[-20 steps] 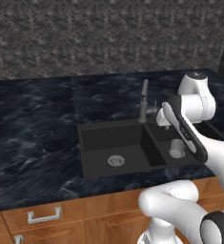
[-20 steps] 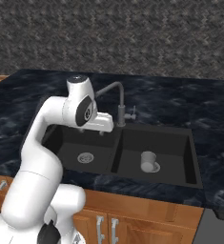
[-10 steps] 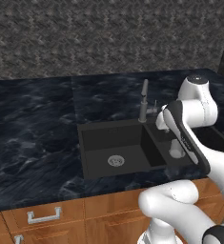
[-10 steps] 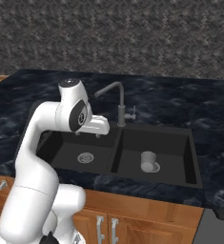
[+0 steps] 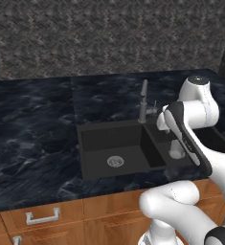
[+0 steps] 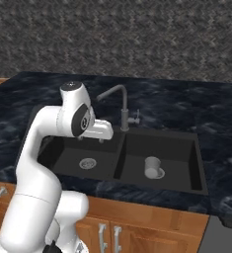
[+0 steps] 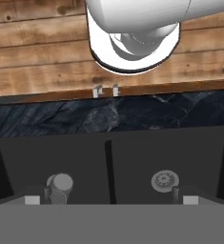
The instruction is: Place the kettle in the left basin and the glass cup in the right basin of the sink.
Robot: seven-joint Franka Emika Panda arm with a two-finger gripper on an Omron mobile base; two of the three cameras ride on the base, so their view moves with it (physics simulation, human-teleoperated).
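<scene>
The black sink holds the glass cup (image 6: 152, 167) upright on the floor of the right basin (image 6: 179, 160), near its drain. The left basin (image 6: 63, 155) holds nothing but its silver drain (image 6: 88, 162). My gripper (image 6: 91, 140) hangs open over the dividing wall, with nothing between its fingers. In the hand view the open gripper (image 7: 112, 198) looks down at the divider (image 7: 108, 169), with the glass cup (image 7: 60, 183) to one side and the drain (image 7: 165, 180) to the other. In the left base view my forearm partly covers the glass cup (image 5: 175, 150). The kettle is out of view.
A slim grey tap (image 6: 121, 105) rises behind the divider, just right of my hand. Dark marble counter (image 5: 32, 139) surrounds the sink, with a stone wall behind. Wooden cabinets with silver handles (image 5: 42, 217) run below the front edge.
My arm has drawn back a little toward my body and the hand has stayed above the divider, still open. The glass cup has stayed put.
</scene>
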